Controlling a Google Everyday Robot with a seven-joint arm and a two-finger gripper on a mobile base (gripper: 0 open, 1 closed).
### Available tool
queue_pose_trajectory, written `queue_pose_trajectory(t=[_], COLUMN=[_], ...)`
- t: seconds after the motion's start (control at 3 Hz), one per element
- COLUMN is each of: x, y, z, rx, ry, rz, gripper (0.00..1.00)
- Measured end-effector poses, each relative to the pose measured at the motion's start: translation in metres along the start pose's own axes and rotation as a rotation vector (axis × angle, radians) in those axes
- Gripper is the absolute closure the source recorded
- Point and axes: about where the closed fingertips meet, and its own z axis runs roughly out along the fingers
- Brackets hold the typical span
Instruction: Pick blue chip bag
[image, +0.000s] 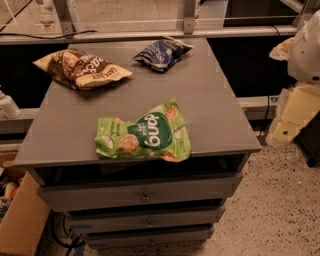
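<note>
The blue chip bag (162, 52) is a small crinkled navy bag with white markings. It lies at the far middle of the grey cabinet top (215, 100). My gripper (286, 131) is at the right edge of the view. It is a pale yellow and white piece hanging beside the cabinet's right side, above the level of the top. It is well apart from the blue bag and touches nothing on the cabinet.
A green bag with round snack images (142, 134) lies near the front edge. A yellow-and-brown bag (80, 69) lies at the far left. The cabinet has drawers (145, 192) below. A cardboard box (17, 220) stands on the floor at left. A rail (150, 35) runs behind.
</note>
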Motion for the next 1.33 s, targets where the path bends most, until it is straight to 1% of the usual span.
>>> queue_pose_trajectory(t=[0.33, 0.67, 1.0, 1.33], x=[-0.027, -0.057, -0.09, -0.143], y=[-0.025, -0.064, -0.106, -0.156], z=[0.026, 0.048, 0.074, 0.104], rx=[0.081, 0.139, 0.16, 0.141], ry=[-0.106, -0.193, -0.256, -0.34], rz=[-0.034, -0.056, -0.066, -0.079], gripper=[0.0, 0.0, 0.0, 0.0])
